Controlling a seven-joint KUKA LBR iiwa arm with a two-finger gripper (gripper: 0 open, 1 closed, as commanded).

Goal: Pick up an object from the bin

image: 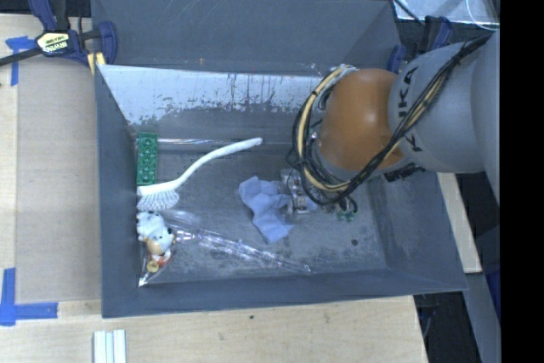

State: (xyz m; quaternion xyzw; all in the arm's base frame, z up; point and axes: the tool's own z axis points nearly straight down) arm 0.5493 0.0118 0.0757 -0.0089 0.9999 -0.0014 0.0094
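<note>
Black lettering on the grey arm (450,110) is only partly legible. Its rounded orange cover (361,119), ringed by cables, hangs above the pincer (297,198), which sits low at the right edge of a soft crumpled blue cloth (265,208) in the middle of the grey metal bin (115,183); whether the pincer is spread or pressed together cannot be told. To the left lie a white long-handled brush (183,176), a green studded block (147,159), a small white and orange toy figure (155,235) and a clear plastic wrapper (242,251).
</note>
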